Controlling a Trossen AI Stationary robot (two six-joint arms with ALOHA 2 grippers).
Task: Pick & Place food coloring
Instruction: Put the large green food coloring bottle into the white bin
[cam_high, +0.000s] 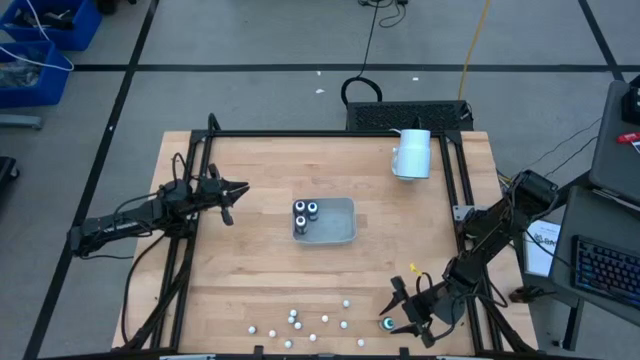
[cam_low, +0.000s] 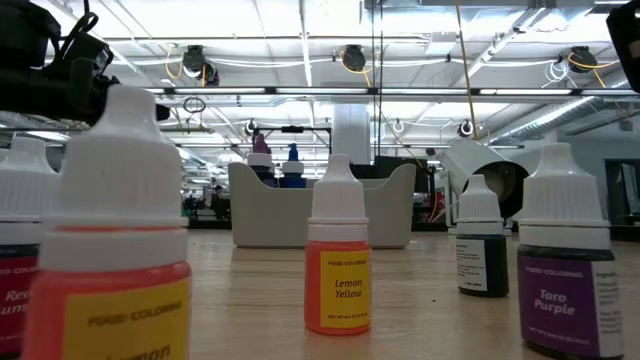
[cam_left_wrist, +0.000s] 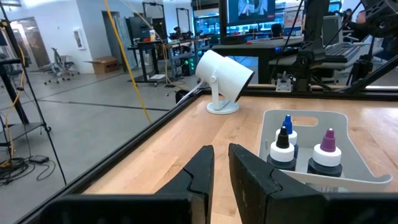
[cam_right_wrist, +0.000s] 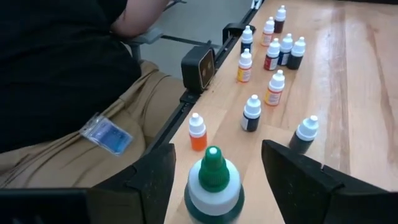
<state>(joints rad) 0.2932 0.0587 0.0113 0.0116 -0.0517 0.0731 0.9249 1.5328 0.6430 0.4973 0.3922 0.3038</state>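
The right end effector (cam_right_wrist: 214, 180) stood with its fingers apart around a green-capped food coloring bottle (cam_right_wrist: 213, 186) near the counter's (cam_high: 250, 280) front edge; small, light and smooth, it looked best pinched at its squat body. The left end effector (cam_left_wrist: 221, 174), nearly together and empty, waited beside the grey tray (cam_high: 340, 232), which held three bottles.

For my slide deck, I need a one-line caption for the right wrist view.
Open right pincer straddles a green-capped food coloring bottle, more bottles standing beyond on the table.
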